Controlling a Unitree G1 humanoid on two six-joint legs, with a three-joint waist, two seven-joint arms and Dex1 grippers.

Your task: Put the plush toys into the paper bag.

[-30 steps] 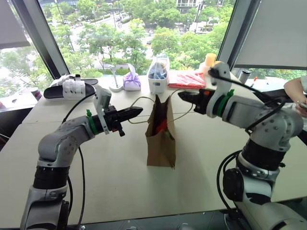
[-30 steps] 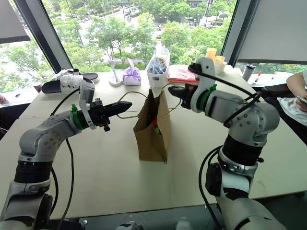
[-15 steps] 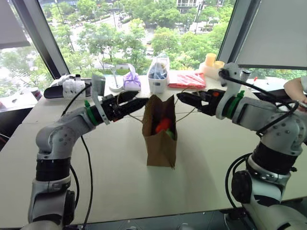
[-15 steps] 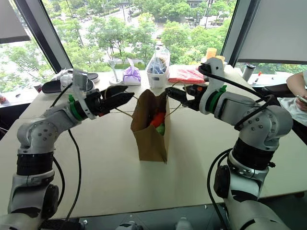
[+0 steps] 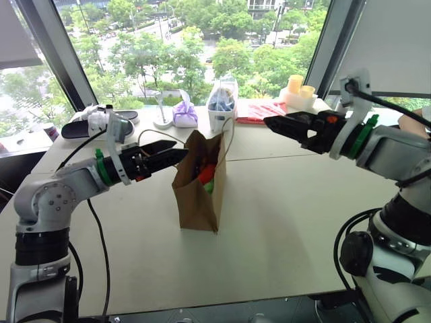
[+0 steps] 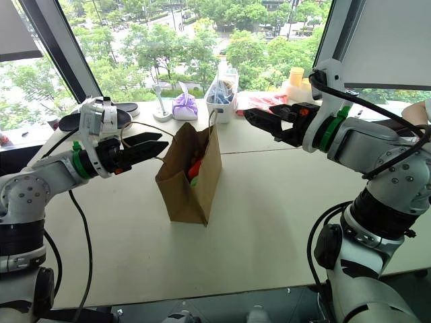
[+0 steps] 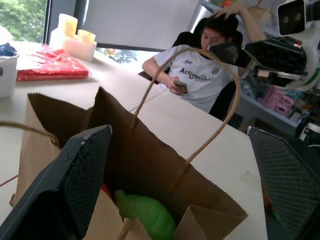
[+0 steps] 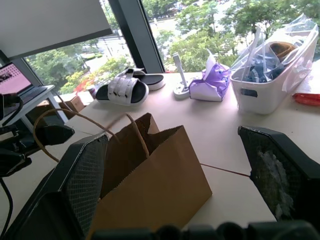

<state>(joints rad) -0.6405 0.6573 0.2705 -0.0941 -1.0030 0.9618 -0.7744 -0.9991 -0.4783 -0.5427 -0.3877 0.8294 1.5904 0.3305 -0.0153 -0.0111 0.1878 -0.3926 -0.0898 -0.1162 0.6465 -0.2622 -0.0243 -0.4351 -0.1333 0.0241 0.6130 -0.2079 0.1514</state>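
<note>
The paper bag (image 5: 199, 185) stands upright on the counter (image 5: 283, 202) between the two arms, mouth up, and both plush toys sit inside it: an orange one (image 5: 207, 173) and a green one (image 7: 145, 214) low against the inner wall, so the job looks as good as done. What matters now is how the bag lies from each pincer. The left pincer (image 5: 166, 154) hangs just beside the bag's upper edge on the robot's left, pointing level across toward the mouth, its fingers spread wide and holding nothing. The right pincer (image 5: 288, 125) is well apart from the bag on the other side and higher, also spread and empty, pointing back toward the bag. So the left arm is clearly the nearer one; any further touch on the bag would fall to it, and I'd judge a careless sweep there could tip the bag, which is tall and narrow with its long axis vertical. A cord handle (image 7: 200, 95) arches up over the mouth, close to the left fingers, and could snag. Hard to make out: the orange toy shows only as a sliver of colour, its face hidden, and how deep the toys lie is unclear. A person (image 7: 200, 75) sits behind the counter.
</note>
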